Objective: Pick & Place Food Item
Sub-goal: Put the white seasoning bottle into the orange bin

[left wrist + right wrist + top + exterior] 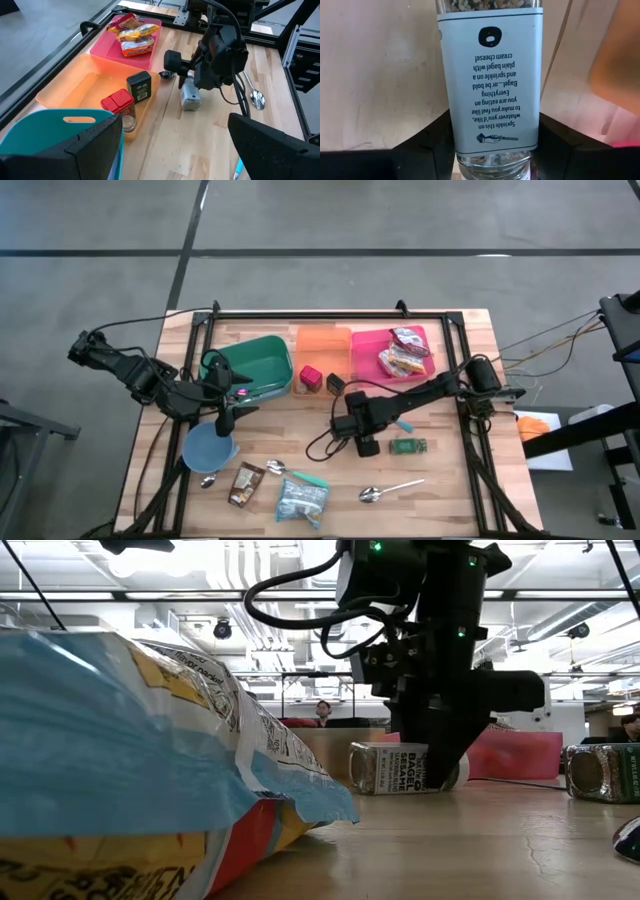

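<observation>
A seasoning jar with a white label (pixel 490 75) lies on its side on the wooden table (pixel 300 430), near the middle; it also shows in the low view (pixel 390 768) and the left wrist view (pixel 190 96). My right gripper (pixel 366 442) stands over it, pointing down, shut on it. My left gripper (pixel 175 150) hangs open and holds nothing, above the near edge of the teal bin (pixel 255 365) at the table's left. My right gripper pinches the seasoning jar between its two fingers, one on each long side of the labelled body (pixel 455 135). The fingers (pixel 427 145) come from above, pointing down, and lie across the jar. The jar rests on its side on the table.
At the back stand an orange bin (pixel 322 355) holding two small jars and a pink bin (pixel 400 352) with snack packets. A green jar (pixel 408 446), a spoon (pixel 385 491), a chips bag (pixel 302 498), a brown packet (pixel 244 483) and a blue bowl (pixel 208 448) lie nearer.
</observation>
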### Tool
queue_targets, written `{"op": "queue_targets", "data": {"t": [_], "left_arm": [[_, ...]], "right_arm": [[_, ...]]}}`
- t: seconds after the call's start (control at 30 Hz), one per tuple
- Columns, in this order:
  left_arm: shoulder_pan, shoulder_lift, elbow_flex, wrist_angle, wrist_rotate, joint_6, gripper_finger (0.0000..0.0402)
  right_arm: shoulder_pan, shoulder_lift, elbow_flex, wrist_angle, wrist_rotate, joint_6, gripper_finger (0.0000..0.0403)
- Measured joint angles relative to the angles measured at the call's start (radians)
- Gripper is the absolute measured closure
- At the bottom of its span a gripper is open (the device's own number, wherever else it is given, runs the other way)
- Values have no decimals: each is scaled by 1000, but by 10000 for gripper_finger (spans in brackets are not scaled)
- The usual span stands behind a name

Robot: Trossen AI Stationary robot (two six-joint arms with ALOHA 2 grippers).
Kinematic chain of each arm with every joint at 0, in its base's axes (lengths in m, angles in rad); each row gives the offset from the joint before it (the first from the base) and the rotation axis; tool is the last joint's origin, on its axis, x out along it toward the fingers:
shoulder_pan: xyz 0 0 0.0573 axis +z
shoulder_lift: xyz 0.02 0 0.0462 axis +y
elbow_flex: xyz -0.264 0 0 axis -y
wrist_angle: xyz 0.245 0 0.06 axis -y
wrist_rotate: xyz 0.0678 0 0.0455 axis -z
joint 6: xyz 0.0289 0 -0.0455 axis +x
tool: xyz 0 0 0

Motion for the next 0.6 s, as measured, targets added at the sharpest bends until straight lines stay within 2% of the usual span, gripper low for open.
{"op": "queue_targets", "data": {"t": [0.17,0.3,0.47,0.6], "left_arm": [[0,0,-19,41,0,-68,39],[0,0,-68,157,-1,-72,39],[0,1,-156,386,12,-81,39],[0,1,-219,481,52,-163,39]], "right_arm": [[15,1,11,-7,3,25,209],[35,2,38,-25,9,33,209],[82,2,91,-65,117,13,209],[113,2,143,-67,208,-18,209]]}}
